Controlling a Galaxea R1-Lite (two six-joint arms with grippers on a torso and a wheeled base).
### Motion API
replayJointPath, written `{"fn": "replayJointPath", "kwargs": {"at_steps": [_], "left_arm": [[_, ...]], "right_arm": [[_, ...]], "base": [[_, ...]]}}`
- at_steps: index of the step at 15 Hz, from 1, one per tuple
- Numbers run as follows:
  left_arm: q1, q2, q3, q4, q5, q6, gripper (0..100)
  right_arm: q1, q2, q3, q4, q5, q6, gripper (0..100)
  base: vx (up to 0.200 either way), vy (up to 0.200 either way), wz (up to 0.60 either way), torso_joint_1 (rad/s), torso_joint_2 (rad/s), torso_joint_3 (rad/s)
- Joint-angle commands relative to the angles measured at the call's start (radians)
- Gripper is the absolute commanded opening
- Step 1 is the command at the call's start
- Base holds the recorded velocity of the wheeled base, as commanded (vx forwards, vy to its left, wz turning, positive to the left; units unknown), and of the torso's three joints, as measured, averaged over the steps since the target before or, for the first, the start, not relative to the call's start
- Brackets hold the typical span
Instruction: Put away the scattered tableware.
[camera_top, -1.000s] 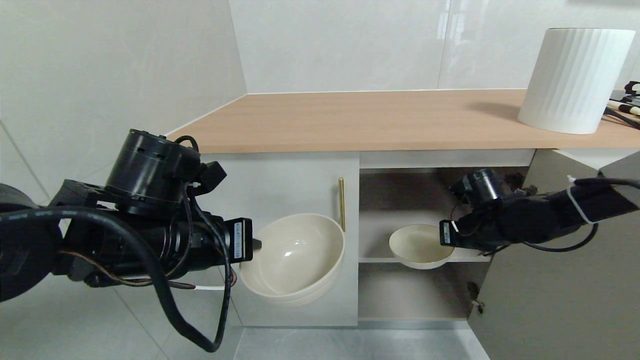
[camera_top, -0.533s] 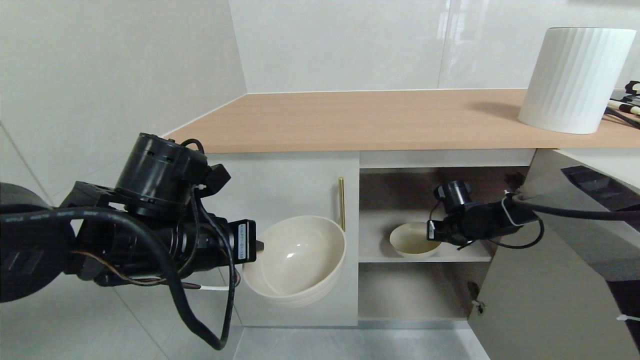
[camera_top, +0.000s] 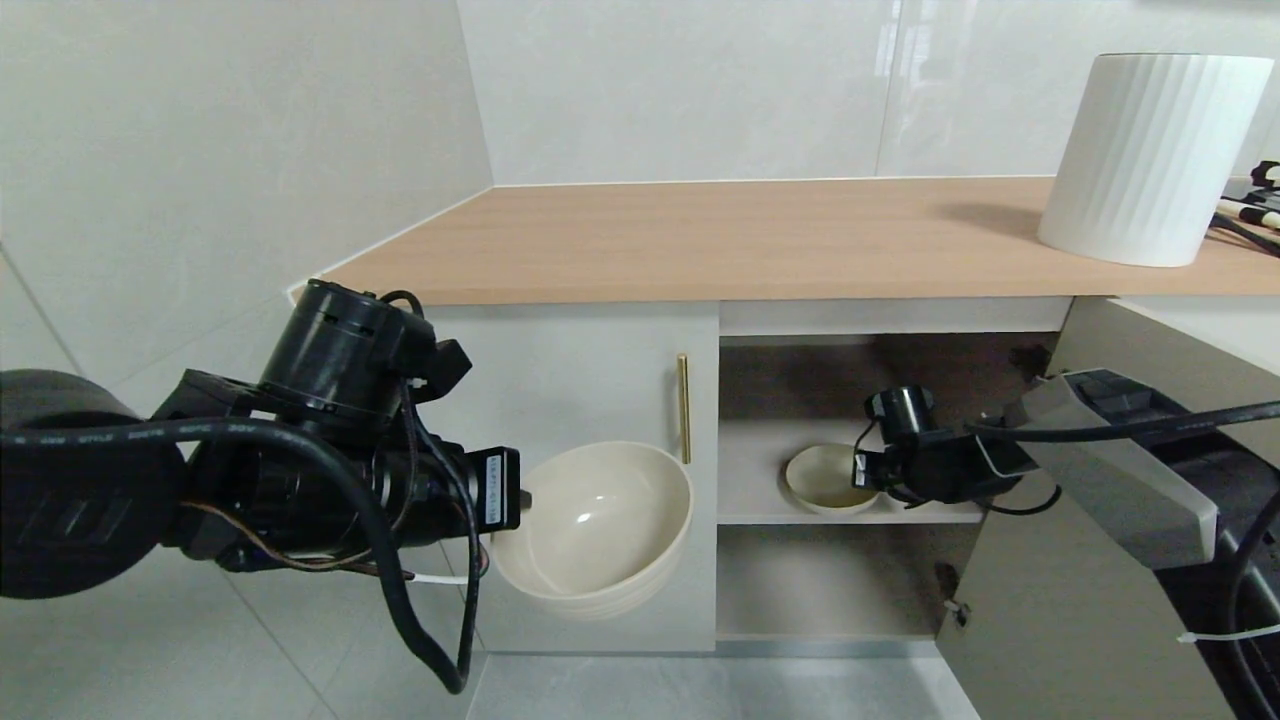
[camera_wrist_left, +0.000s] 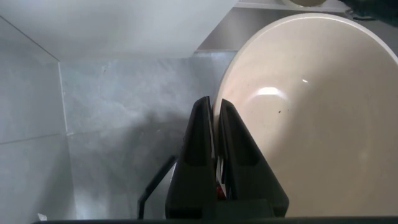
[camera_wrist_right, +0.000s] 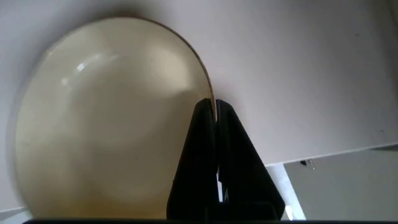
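Your cupboard (camera_top: 800, 380) stands open under the surface (camera_top: 750, 235). The big bowl (camera_top: 600, 525) hangs before its closed door (camera_top: 580, 380), rim pinched tight in your left tool (camera_top: 522, 495). The small bowl (camera_top: 822, 478) lies on the shelf (camera_top: 945, 515) inside, rim pinched in your right tool (camera_top: 868, 470). Both look hard, slippery and easy to break, so grip rims firmly.

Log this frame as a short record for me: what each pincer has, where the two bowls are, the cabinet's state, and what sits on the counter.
Left pincer: shut on the rim of the large bowl
Large bowl place: held in the air in front of the closed left door
Right pincer: shut on the rim of the small bowl
Small bowl place: in the cabinet's upper compartment, at the shelf
Cabinet right side: open
Counter: white ribbed container at its right end
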Motion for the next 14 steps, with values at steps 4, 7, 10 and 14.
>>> {"fn": "replayJointPath", "kwargs": {"at_steps": [4, 7, 10, 14], "left_arm": [[-0.008, 0.004, 0.001, 0.0, 0.0, 0.0, 0], [-0.008, 0.003, 0.0, 0.0, 0.0, 0.0, 0], [-0.008, 0.004, 0.0, 0.0, 0.0, 0.0, 0], [-0.008, 0.007, 0.0, 0.0, 0.0, 0.0, 0]], "right_arm": [[-0.013, 0.075, -0.061, -0.052, -0.042, -0.018, 0], [-0.013, 0.076, -0.063, -0.07, -0.05, -0.018, 0], [-0.013, 0.064, -0.055, -0.069, -0.05, -0.017, 0], [-0.013, 0.044, -0.029, -0.07, -0.048, -0.014, 100]], "base": [[0.0, 0.0, 0.0, 0.0, 0.0, 0.0], [0.0, 0.0, 0.0, 0.0, 0.0, 0.0], [0.0, 0.0, 0.0, 0.0, 0.0, 0.0], [0.0, 0.0, 0.0, 0.0, 0.0, 0.0]]}}
